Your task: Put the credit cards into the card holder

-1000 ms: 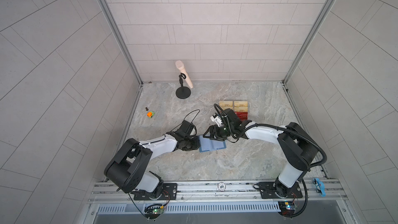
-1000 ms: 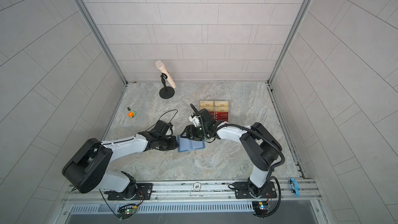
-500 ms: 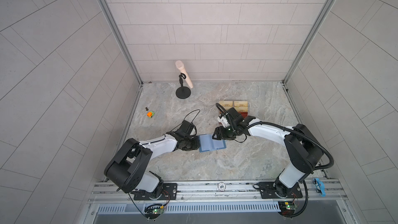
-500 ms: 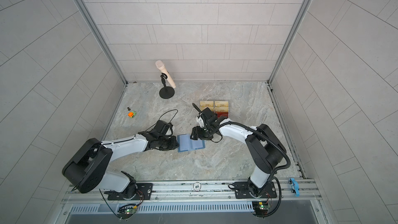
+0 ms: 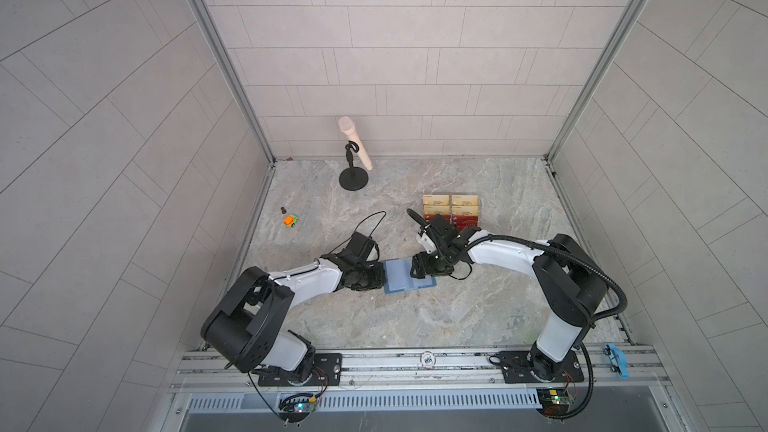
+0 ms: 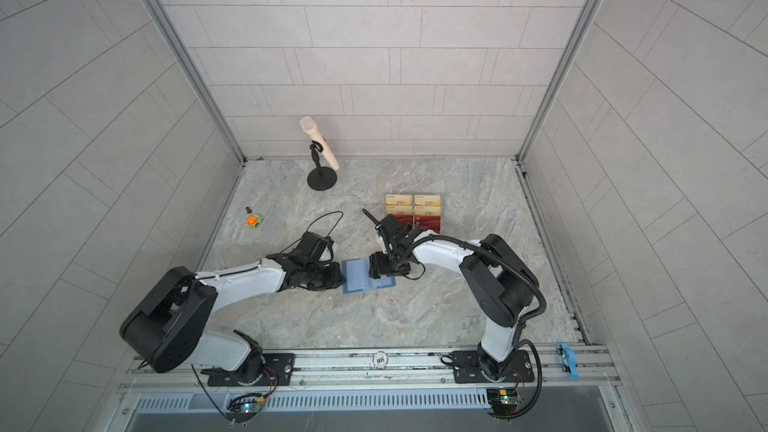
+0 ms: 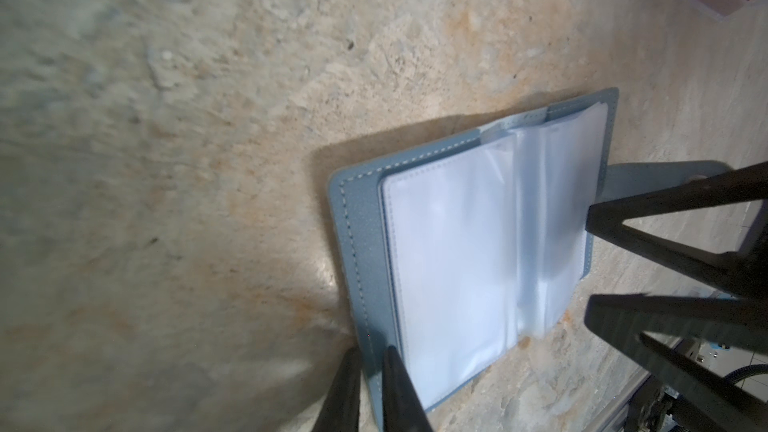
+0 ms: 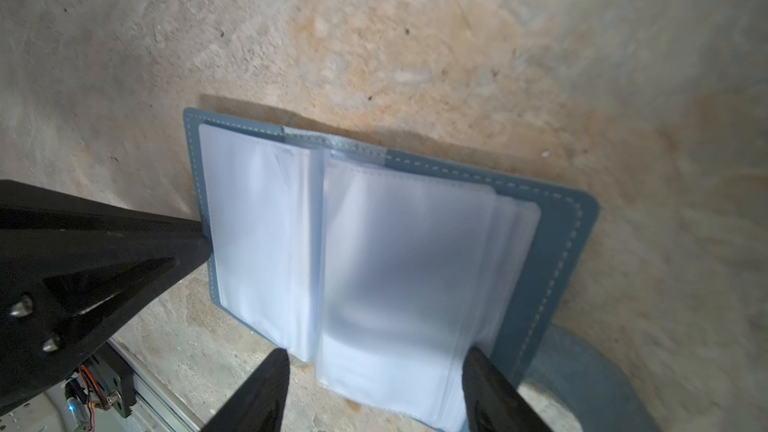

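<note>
Slate-blue card holder (image 5: 399, 280) is lying open mid-frame. Left end effector (image 7: 372, 357) is clamping its cover edge. Right end effector (image 8: 376, 351) is straddling the sleeves (image 8: 407, 263), jaws apart. Credit cards (image 6: 428, 222) are standing up-frame, nearer the right end effector.

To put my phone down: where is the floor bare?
Bare: the strip between the slate-blue leatherette wallet and the metal front rail; right of the clear acrylic card stand. Crowded: centre, left gripper and right gripper at the wallet.

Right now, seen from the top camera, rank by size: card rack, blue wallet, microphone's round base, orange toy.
In a top view:
1. the card rack and the blue wallet look alike; the wallet is partly hidden, so unranked
2. the round base
3. the orange toy
</note>
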